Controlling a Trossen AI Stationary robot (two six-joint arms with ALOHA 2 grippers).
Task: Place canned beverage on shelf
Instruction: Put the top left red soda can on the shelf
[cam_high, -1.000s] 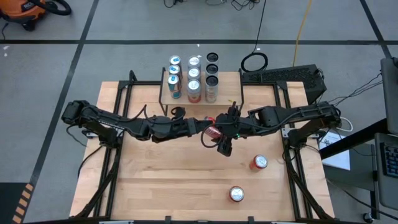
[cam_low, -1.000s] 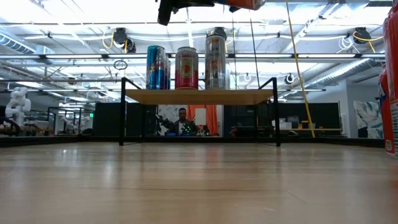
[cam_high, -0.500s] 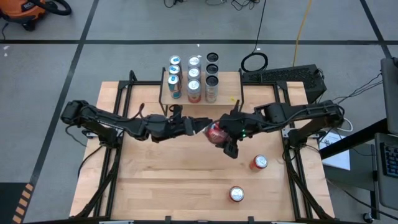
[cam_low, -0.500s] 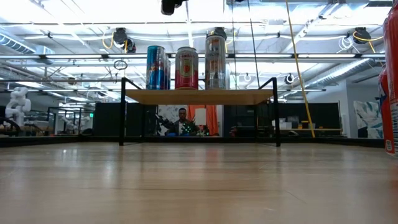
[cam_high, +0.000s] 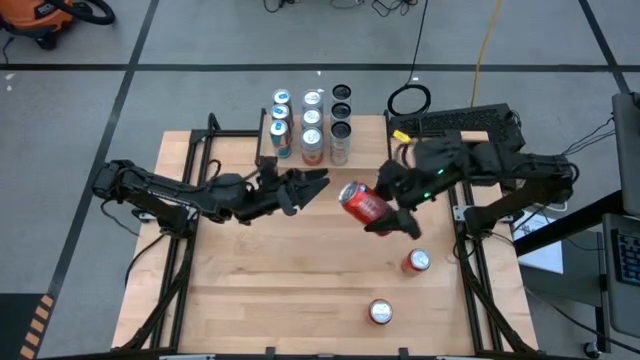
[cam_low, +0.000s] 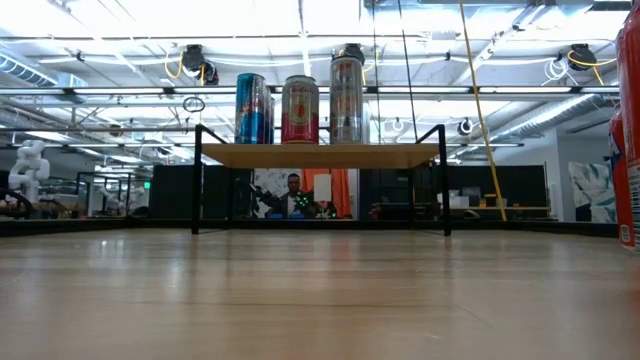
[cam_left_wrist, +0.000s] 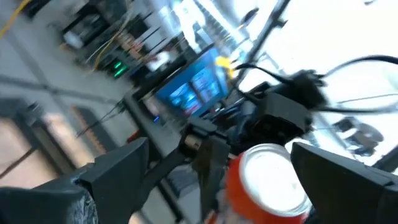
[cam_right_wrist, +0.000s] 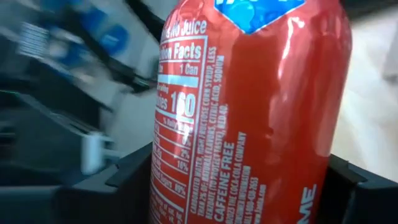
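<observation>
Right gripper (cam_high: 385, 210) grasps one red drink can (cam_high: 362, 202) above table centre, left gripper (cam_high: 312, 181) released beside it; small wooden shelf (cam_high: 267, 140) far holds nine cans, two red cans near-right.

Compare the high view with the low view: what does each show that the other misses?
Only the high view shows both arms: the right gripper holding a red beverage can aloft, and the open left gripper nearby. Only the low view shows the room behind, with a person. Both show the small wooden shelf carrying cans, and two more cans on the table.
</observation>
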